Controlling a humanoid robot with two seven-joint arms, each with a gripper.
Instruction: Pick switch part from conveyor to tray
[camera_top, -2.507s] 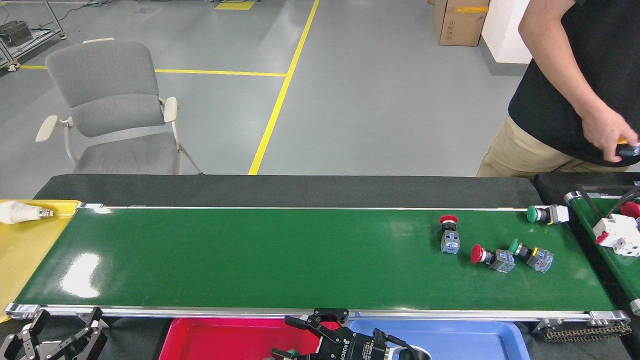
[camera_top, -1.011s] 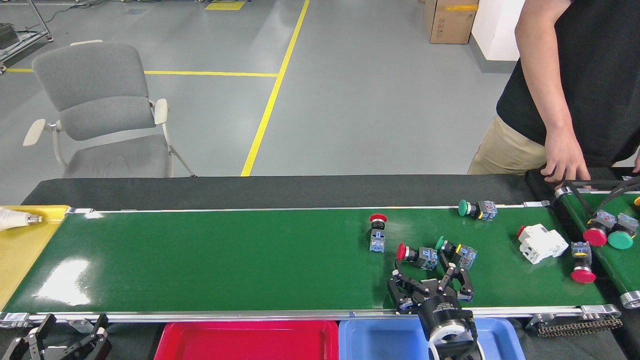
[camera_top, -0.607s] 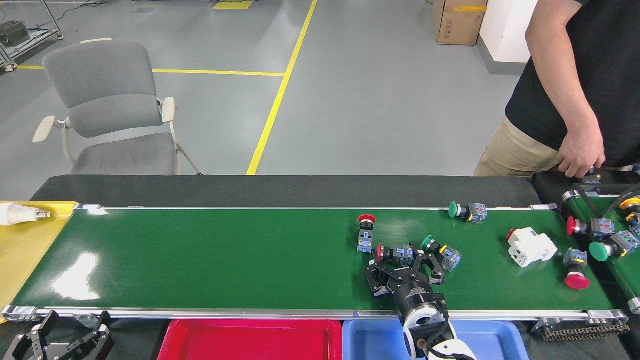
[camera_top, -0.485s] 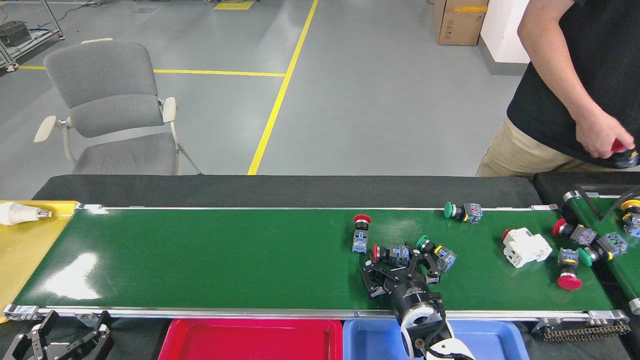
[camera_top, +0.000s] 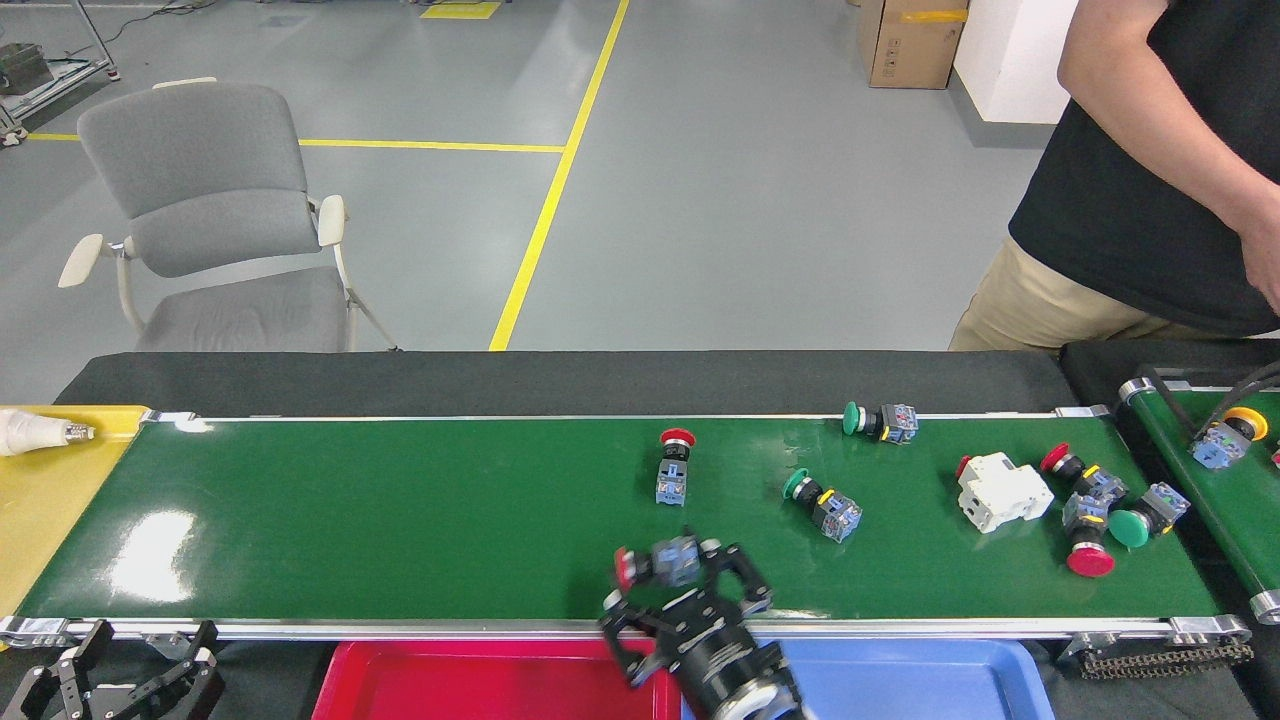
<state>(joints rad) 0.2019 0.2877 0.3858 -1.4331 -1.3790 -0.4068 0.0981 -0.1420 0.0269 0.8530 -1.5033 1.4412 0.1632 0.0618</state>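
The conveyor (camera_top: 400, 520) is the long green belt across the head view. My right gripper (camera_top: 672, 585) rises from the bottom edge over the belt's near rail, shut on a switch part (camera_top: 655, 565) with a red button and a grey-blue body; it looks motion-blurred. Other switch parts lie on the belt: a red one upright (camera_top: 675, 465), a green one (camera_top: 822, 503), another green one (camera_top: 880, 420) by the far rail, and a cluster (camera_top: 1095, 505) at the right. A red tray (camera_top: 480, 685) and a blue tray (camera_top: 900, 680) sit below the near rail. My left gripper (camera_top: 150, 645) rests open at bottom left.
A white breaker (camera_top: 1000, 490) lies on the belt. A narrower green belt (camera_top: 1235, 500) at the right carries a yellow-button part (camera_top: 1225, 438). A yellow tray (camera_top: 50, 490) holds a bulb (camera_top: 35, 433). A person (camera_top: 1150, 200) stands at the far right; a grey chair (camera_top: 210, 220) is behind.
My right gripper closed on the red-button switch part and pulled it left and toward the near rail. The other parts rode left with the belt. The person's hand withdrew.
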